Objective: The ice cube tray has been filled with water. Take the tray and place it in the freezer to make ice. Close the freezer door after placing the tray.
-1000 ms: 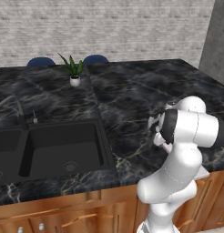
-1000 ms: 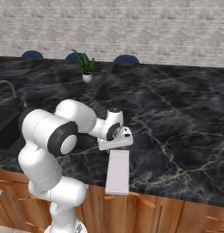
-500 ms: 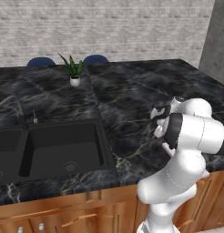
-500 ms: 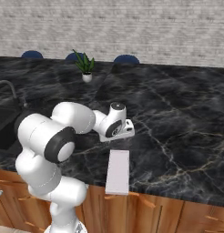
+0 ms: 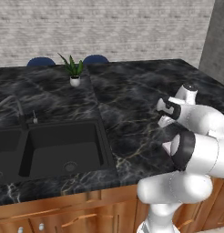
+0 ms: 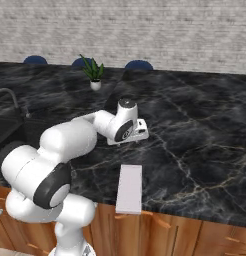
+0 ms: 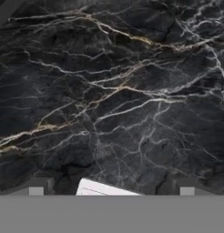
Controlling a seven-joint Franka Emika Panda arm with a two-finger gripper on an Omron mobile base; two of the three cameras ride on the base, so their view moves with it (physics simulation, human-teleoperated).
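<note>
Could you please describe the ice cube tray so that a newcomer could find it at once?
Start at the black marble counter and follow its front edge, right of the sink. The ice cube tray lies flat there, below the gripper: a pale, thin rectangular slab, light against the dark stone.

The left base view looks forward and down from behind the arm over the black marble counter [image 5: 132,104], taking in the dark double sink [image 5: 50,148] and the grey brick back wall [image 5: 104,27]. The right base view faces the same counter from the other side; both share the small potted green plant [image 6: 94,71] and the pale flat tray [image 6: 130,189] at the front edge. The hand view sits close above the marble, seemingly with a tray corner at its bottom.
</note>
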